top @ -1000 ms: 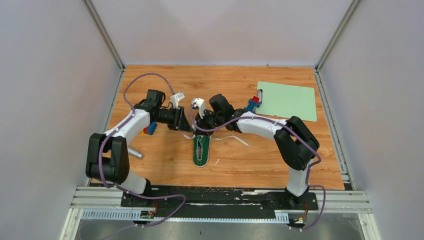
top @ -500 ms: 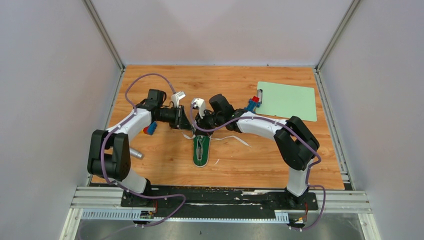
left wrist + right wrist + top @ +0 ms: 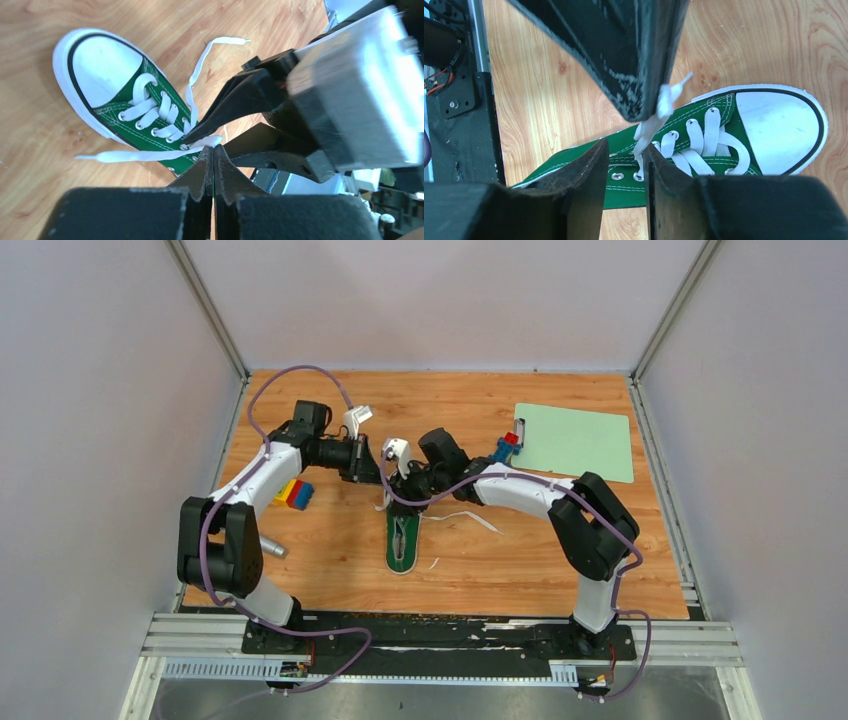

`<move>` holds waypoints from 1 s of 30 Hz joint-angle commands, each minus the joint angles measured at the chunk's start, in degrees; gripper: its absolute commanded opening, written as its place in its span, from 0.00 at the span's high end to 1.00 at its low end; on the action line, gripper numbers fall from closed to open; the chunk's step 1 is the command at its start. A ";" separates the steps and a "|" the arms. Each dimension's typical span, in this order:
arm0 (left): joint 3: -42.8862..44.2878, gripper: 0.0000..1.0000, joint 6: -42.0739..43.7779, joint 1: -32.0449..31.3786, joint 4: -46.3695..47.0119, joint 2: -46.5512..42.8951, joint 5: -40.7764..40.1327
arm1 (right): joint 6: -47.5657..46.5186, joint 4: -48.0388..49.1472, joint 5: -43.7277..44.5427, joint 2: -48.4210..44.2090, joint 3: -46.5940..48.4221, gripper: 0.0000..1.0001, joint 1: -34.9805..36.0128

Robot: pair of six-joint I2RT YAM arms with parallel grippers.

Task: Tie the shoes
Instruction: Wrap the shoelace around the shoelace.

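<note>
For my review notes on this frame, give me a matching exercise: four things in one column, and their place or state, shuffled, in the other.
1 left gripper
2 right gripper
3 sneaker
4 clipboard

A far right corner of the table
B fingers apart, lace between them
C fingers pinched shut on the lace
D on the table between the two arms

Pairs: 1-C, 2-B, 3-D, 4-A

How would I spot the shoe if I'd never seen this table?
On the wooden table, look at the centre, slightly toward the near edge. The shoe lies there: small, dark green, white-toed, with loose white laces, unlike the pale green board at the back right.
</note>
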 commanded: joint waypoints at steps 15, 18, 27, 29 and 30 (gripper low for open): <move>5.29 1.00 6.37 -0.15 -5.46 0.59 -0.98 | -3.99 -3.12 -6.54 -1.76 6.33 0.56 -3.55; 5.18 1.00 6.36 -0.15 -5.45 0.68 -0.68 | -3.26 -2.92 -7.60 -0.14 8.72 0.56 -3.51; 4.91 1.00 6.08 -0.15 -4.89 0.51 0.19 | -3.59 -2.57 -11.17 1.97 10.84 0.62 -3.51; 5.18 1.00 6.21 -0.15 -4.96 0.58 0.15 | -3.87 -2.59 -11.22 2.36 10.47 0.62 -3.51; 5.24 1.00 6.39 -0.15 -5.04 0.64 0.22 | -4.05 -2.61 -11.09 2.56 10.31 0.62 -3.53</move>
